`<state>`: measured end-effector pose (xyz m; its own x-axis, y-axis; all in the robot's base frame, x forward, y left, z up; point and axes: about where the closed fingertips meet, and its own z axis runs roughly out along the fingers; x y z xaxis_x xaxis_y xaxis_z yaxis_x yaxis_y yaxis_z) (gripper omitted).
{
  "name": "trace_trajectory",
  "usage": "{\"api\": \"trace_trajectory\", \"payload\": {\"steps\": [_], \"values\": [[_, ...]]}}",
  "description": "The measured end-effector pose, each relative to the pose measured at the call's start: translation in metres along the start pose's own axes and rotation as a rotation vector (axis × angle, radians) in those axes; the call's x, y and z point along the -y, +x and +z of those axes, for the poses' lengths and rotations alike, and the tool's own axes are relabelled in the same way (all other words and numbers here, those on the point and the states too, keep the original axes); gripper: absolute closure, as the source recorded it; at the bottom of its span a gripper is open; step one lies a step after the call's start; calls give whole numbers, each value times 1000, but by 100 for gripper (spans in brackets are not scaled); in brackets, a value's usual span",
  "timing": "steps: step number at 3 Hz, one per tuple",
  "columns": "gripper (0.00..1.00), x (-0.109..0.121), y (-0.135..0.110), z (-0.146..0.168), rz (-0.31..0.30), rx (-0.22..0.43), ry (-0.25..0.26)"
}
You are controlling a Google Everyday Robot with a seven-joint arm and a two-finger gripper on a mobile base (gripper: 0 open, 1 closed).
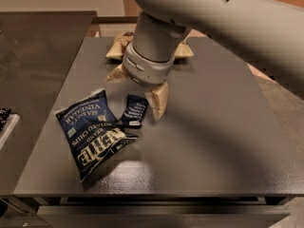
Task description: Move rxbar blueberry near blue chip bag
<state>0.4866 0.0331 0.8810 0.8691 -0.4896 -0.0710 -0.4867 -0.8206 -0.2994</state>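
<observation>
Plainly, the gripper (131,99) hangs low over the middle of the dark grey table (213,141), with its two tan fingers spread wide and holding nothing. One finger (159,101) points down toward the table just to the right of the rxbar blueberry (134,110). It may be brushing the bar's upper right edge, though the angle makes that hard to judge. The other finger juts out to the left, up and away from the bar.

The rxbar blueberry lies flat on the table, released, with its long axis running roughly toward the camera and its white label at the near end. That near end sits right against the upper right edge of the blue chip bag (92,132), touching it or slightly overlapping it. The chip bag lies face up toward the front left of the table, turned on a diagonal, with its white lettering upside down from this view.

The broad pale arm (213,18) comes in from the upper right and covers much of the back of the table. Behind the wrist, a tan snack bag (118,46) pokes out on both sides at the far edge. A dark counter (33,56) adjoins the table on the left.
</observation>
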Motion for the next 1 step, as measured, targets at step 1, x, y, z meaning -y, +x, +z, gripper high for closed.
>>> {"api": "trace_trajectory", "payload": {"steps": [1], "values": [[0, 0, 0, 0, 0, 0, 0]]}}
